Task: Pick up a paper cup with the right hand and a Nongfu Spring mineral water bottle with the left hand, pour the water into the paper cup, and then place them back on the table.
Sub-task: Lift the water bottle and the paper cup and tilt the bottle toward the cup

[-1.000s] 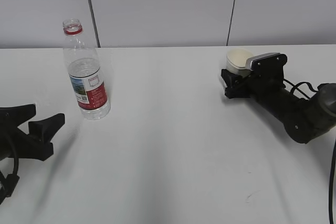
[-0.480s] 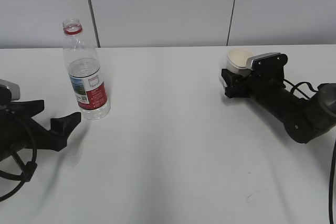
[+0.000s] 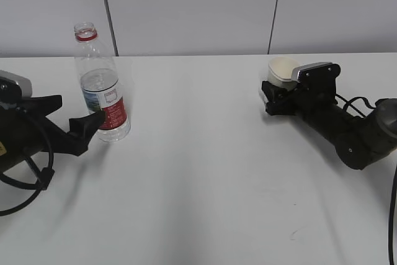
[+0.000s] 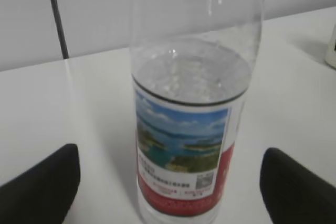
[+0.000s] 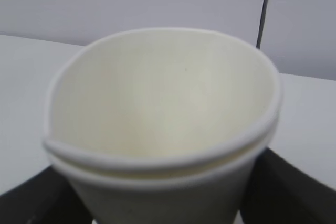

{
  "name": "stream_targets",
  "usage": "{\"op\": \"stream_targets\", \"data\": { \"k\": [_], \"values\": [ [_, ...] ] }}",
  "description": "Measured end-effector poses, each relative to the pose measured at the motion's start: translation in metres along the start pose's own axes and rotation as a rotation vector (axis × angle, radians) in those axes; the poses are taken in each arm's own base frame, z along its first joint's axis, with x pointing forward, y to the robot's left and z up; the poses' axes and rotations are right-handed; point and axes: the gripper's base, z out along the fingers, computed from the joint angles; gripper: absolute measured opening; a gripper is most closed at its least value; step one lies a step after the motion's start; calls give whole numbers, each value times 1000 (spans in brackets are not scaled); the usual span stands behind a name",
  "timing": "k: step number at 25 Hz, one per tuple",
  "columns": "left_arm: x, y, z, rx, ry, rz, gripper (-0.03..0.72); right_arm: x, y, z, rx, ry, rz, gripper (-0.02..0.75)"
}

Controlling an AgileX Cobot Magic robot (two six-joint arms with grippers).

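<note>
Bottle: Nongfu Spring mineral water bottle [image 3: 102, 85] upright on table [image 3: 198, 172], uncapped, far left.
Left hand [image 4: 168, 182]: jaws spread, flanking bottle, no contact.
Right hand [image 3: 277, 98]: jaws pinching paper cup [image 3: 282, 69]; rim deformed.
Progress: cup gripped; bottle grasp, lift, pour, set-down remain.

Both arms [image 3: 347, 131] were matte black and roughly cylindrical, each ending in a black gripper with two blunt, wedge-shaped jaws. A silver-grey plate [image 3: 312, 70] sat on top of the right gripper [image 3: 274, 98], and a similar plate [image 3: 13, 83] topped the left gripper [image 3: 68, 122]. Black cables looped beside each arm: one loop [image 3: 28, 175] under the left, thinner ones [image 3: 353, 105] behind the right.
</note>
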Motion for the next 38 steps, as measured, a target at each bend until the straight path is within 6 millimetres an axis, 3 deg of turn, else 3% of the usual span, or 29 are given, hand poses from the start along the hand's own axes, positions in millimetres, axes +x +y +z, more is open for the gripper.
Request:
{"op": "stream_targets", "data": {
  "k": [20,26,33,38],
  "values": [
    [8,6,60,144,-27,-65,614,0,0,0,0,0,4,524],
    [12,1,63,158,-17,-67,562,0,4,1,-9,0,3,524],
    [11,5,63,110,-26,-92,553,0,4,1,-16,0,-1,524],
    [11,5,63,110,-27,-92,447,0,9,1,-64,5,0,524]
  ]
}}
